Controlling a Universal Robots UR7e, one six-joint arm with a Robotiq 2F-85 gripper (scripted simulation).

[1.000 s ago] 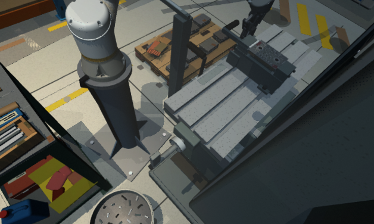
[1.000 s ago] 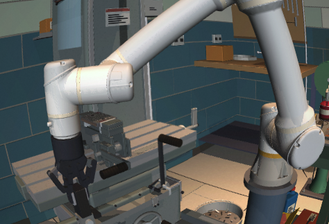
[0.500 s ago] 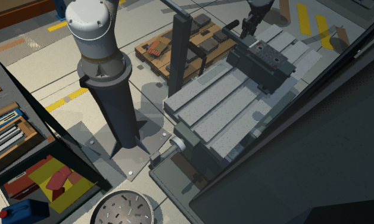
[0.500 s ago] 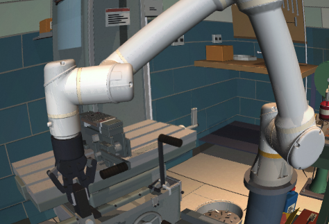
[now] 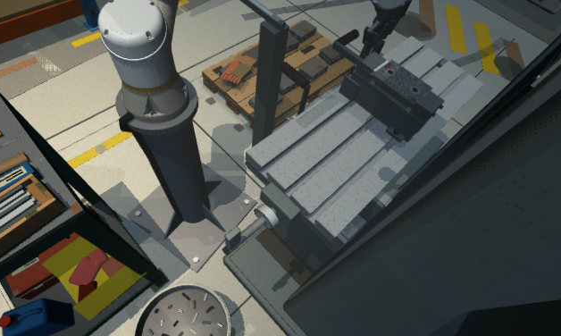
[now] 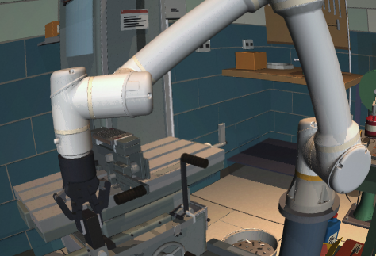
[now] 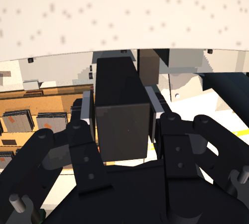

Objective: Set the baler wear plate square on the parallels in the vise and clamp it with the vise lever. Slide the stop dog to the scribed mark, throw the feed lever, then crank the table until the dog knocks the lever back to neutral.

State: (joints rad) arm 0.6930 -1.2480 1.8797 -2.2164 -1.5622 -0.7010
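Note:
My gripper hangs at the front edge of the mill table, open around the dark block of the stop dog. The baler wear plate, grey with a grid of holes, sits on top of the vise on the table. The vise lever with its black grip sticks out just right of the gripper. The feed lever stands upright further right along the table front. I cannot see the scribed mark.
A round bin of chips stands on the floor near the robot's pedestal. A pallet of plates lies behind the table. The crank handle juts from the table's near end. A shelf unit stands at left.

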